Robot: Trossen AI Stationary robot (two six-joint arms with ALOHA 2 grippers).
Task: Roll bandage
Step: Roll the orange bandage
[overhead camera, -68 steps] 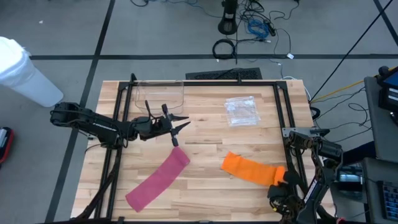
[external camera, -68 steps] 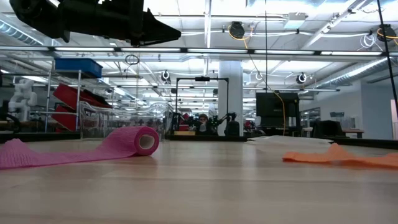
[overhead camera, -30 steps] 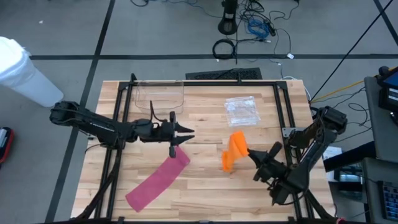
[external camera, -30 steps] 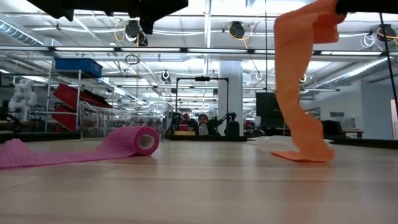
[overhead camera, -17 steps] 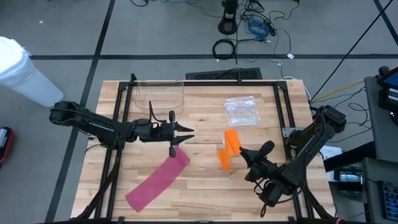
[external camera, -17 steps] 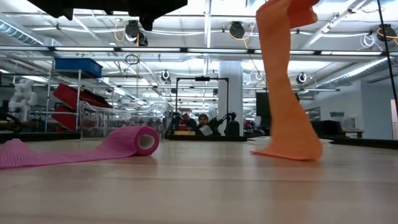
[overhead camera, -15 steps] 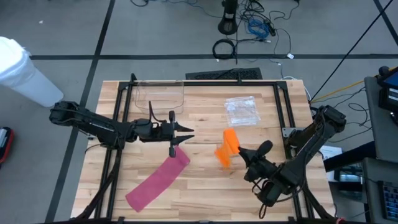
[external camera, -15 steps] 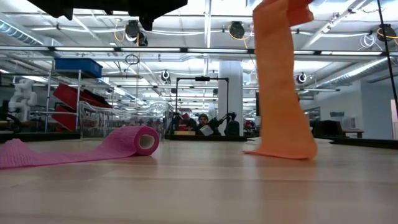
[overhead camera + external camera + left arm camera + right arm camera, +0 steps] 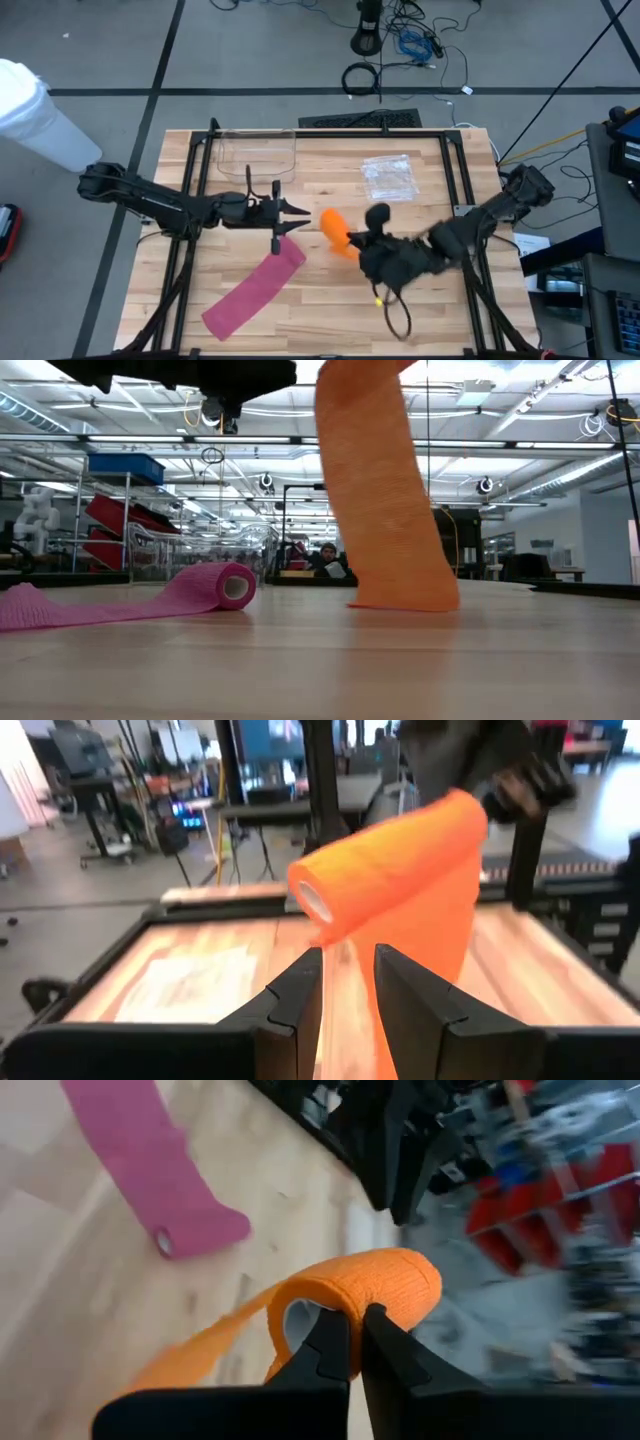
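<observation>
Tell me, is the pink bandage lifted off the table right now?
No, the pink bandage lies flat on the table; only the orange bandage hangs in the air.

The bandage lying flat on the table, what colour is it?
Pink bandage, clearest in the high view.

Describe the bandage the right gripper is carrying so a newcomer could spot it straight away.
On the wooden table, look near the middle, just ahead of the left gripper. The orange bandage hangs there, its rolled end pinched in the shut right gripper and its tail trailing to the tabletop. Its neighbour, the pink bandage, lies flat on the wood.
</observation>
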